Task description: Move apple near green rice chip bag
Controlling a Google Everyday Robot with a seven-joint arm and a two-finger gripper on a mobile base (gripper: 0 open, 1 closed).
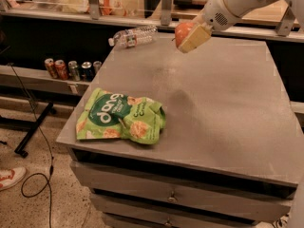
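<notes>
Fingers of the gripper clamp the one apple, held in the air above the far part of the desk. One green rice chip bag lies flat near the front left corner, well apart from the apple. One plastic bottle lies on its side at the far left edge. Five cans stand on a lower shelf beside the desk.

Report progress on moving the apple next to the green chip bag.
Done: the small round orange-red apple is off the grey table, clamped in the cream two-finger gripper. In hand: the gripper holds it in the air above the table's far side, well apart from the flat bright-green foil chip bag at the near left corner. Left: carry it to the bag, set it down beside it, release.
</notes>
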